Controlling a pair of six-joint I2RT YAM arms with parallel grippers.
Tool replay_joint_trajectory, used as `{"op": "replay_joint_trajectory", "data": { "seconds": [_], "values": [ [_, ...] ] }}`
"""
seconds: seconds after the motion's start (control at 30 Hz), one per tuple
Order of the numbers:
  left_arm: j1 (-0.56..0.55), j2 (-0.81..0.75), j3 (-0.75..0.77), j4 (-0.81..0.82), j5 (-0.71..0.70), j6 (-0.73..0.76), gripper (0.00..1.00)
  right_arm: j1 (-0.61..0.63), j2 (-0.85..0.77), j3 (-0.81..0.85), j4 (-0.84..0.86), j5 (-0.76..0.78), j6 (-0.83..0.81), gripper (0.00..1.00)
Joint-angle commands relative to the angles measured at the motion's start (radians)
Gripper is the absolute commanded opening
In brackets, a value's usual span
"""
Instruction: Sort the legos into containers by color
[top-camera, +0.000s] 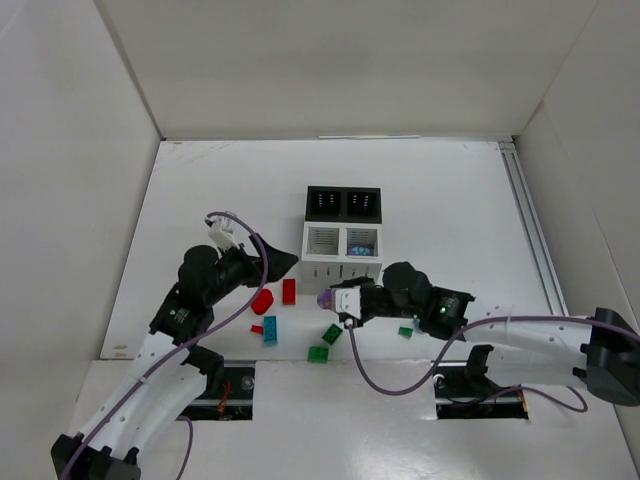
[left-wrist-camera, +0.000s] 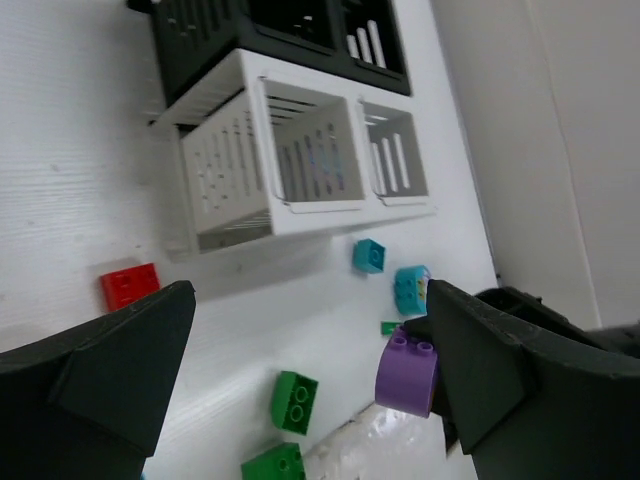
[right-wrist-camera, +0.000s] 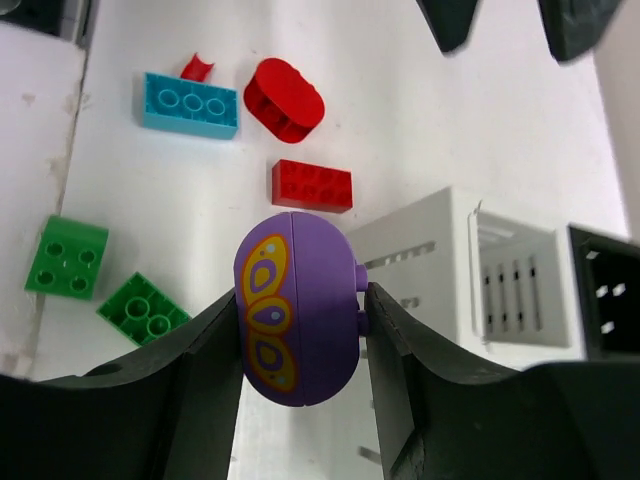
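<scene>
Clamped between the dark fingers of the right tool (right-wrist-camera: 302, 300) was a purple rounded plastic lego (right-wrist-camera: 300, 315), smooth and glossy, with yellow ovals printed down one face and two small studs on its side. The tool was partly closed, its two pads pressed on the piece's opposite sides. From above, tool and piece sat just in front of the left corner of the white slatted plastic bins (top-camera: 341, 243), with the black slatted bins (top-camera: 343, 203) directly behind that pair. Something bluish lay in the right white bin.

On the white bench (top-camera: 450, 200) beyond the held piece lay a red oval lego (right-wrist-camera: 284, 98), smooth side up, a red studded brick (right-wrist-camera: 311, 186) and a long teal studded brick (right-wrist-camera: 190, 105). Two green studded bricks (right-wrist-camera: 67, 257) lay near the bench's front edge. Two small teal pieces (left-wrist-camera: 369, 256) rested close to the white bins' front.

Over by the red pieces, the left tool (left-wrist-camera: 310, 300) hung with its jaws spread wide, holding and touching nothing.
</scene>
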Motion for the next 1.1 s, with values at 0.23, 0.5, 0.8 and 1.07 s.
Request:
{"op": "replay_joint_trajectory", "data": {
  "seconds": [0.23, 0.5, 0.8, 1.07],
  "values": [
    [-0.001, 0.010, -0.026, 0.351, 0.565, 0.001, 0.98, 0.010, -0.043, 0.196, -0.240, -0.066, -0.334, 0.30],
    [-0.001, 0.041, -0.039, 0.369, 0.565, -0.008, 0.92, 0.010, -0.043, 0.272, -0.274, -0.038, -0.398, 0.32],
    [-0.001, 0.119, -0.039, 0.390, 0.544, 0.003, 0.83, 0.010, 0.009, 0.340, -0.297, 0.020, -0.432, 0.33],
    [-0.010, 0.197, 0.027, 0.412, 0.524, 0.049, 0.75, 0.010, 0.049, 0.380, -0.297, 0.039, -0.450, 0.35]
  ]
}}
